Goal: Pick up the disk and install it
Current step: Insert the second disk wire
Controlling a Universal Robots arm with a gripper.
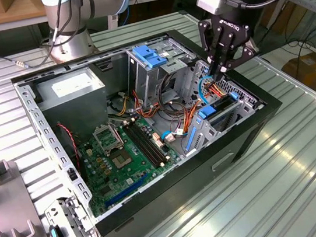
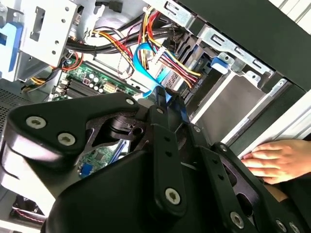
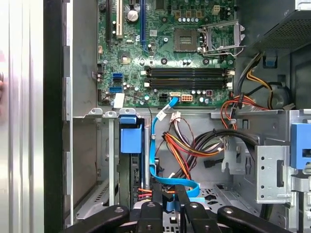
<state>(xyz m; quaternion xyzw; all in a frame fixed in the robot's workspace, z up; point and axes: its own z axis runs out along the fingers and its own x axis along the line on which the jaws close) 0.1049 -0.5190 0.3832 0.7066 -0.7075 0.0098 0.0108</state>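
Note:
The disk (image 1: 222, 106) stands on edge in a bay at the front of the open computer case (image 1: 253, 123), and the blue ends of its carrier frame show. In the first wrist view the carrier's blue tab (image 3: 130, 137) sticks out of that bay. My gripper (image 1: 221, 73) hangs inside the case just beside the bay, toward the drive cage. Its fingers are partly open around a flat blue data cable (image 3: 156, 145), which loops up from the motherboard. In the second wrist view the blue cable (image 2: 146, 58) runs to the fingertips (image 2: 167, 104).
A person's hand (image 2: 277, 158) rests on the table beside the case. Orange, red and black wires (image 1: 174, 107) crowd the space beside the bay. The grey cage with a blue cap (image 1: 149, 58), the power-supply box (image 1: 74, 86) and the motherboard (image 1: 121, 153) are nearby.

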